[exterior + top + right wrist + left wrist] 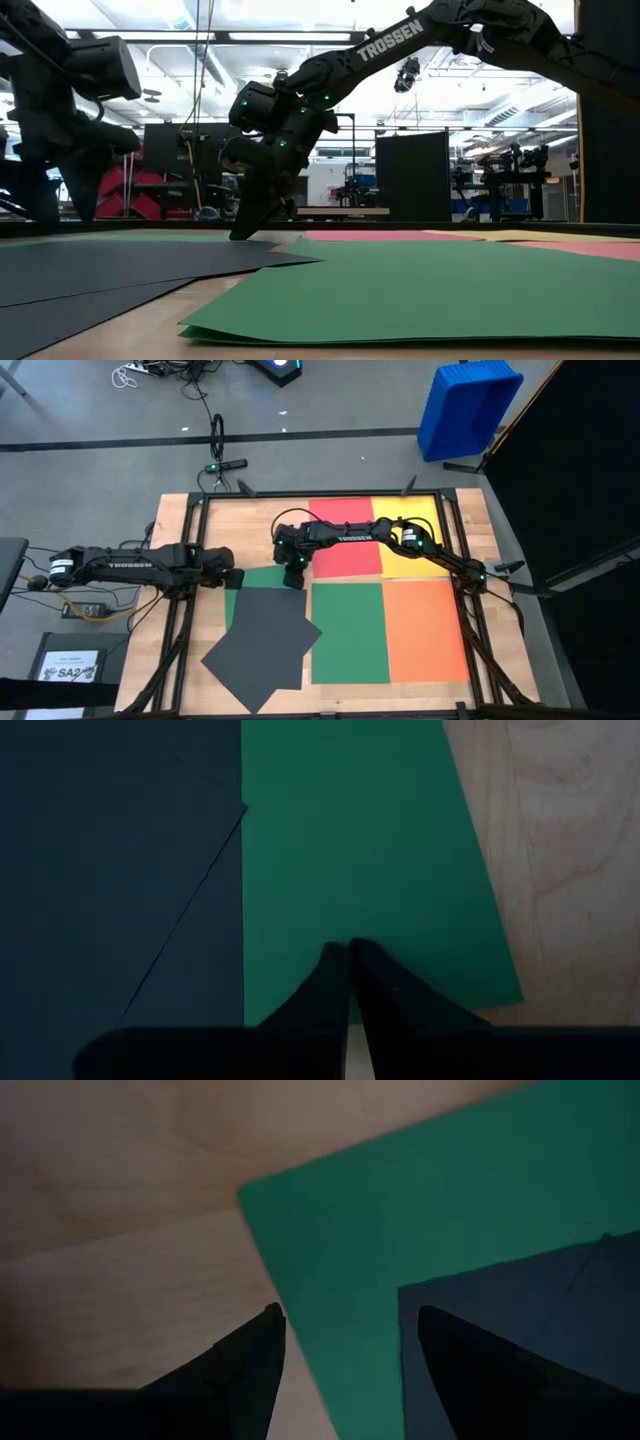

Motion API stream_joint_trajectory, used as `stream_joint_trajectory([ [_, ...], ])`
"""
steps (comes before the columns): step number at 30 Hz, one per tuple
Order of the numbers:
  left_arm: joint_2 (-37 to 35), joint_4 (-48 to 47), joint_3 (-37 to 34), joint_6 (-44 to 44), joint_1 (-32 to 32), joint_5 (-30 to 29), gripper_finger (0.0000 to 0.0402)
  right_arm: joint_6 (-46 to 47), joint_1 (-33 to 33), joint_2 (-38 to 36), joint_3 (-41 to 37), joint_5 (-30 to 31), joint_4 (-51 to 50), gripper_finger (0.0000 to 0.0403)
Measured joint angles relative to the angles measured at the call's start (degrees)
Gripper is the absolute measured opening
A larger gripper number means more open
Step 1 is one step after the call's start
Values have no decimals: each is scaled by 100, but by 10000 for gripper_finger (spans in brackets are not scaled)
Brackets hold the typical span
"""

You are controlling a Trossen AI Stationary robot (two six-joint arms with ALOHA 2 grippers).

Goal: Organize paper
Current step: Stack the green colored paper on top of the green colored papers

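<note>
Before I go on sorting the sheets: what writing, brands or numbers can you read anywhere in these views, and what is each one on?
"TROSSEN" on the right arm, clearest in the low view.
"TROSSEN" on the left arm, small but readable from above.
"SA2" on the small white sheet lying off the table's left corner; the smaller print above it is too small to read.
No writing on the coloured paper.

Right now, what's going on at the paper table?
Two arms are sorting coloured paper on a wooden table. The right hand, shut, presses its tips down on a green sheet that lies partly under two overlapping dark grey sheets. The left hand, open, hovers over that green sheet's corner. Red, yellow, orange and another green sheet already lie side by side in a grid.
</note>
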Motion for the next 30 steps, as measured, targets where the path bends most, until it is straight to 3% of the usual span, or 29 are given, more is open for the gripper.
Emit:
stream_joint_trajectory([
  [12, 146, 172, -20, -195, 59, -123, 213, -7, -112, -7, 7, -35, -310, 0],
  [18, 466, 820, -27, -1, 59, -300, 213, -11, -158, -9, 4, -29, -331, 0],
  [30, 758, 514, 10, 28, 112, -355, 213, 28, -238, -9, 0, -20, -332, 0],
])
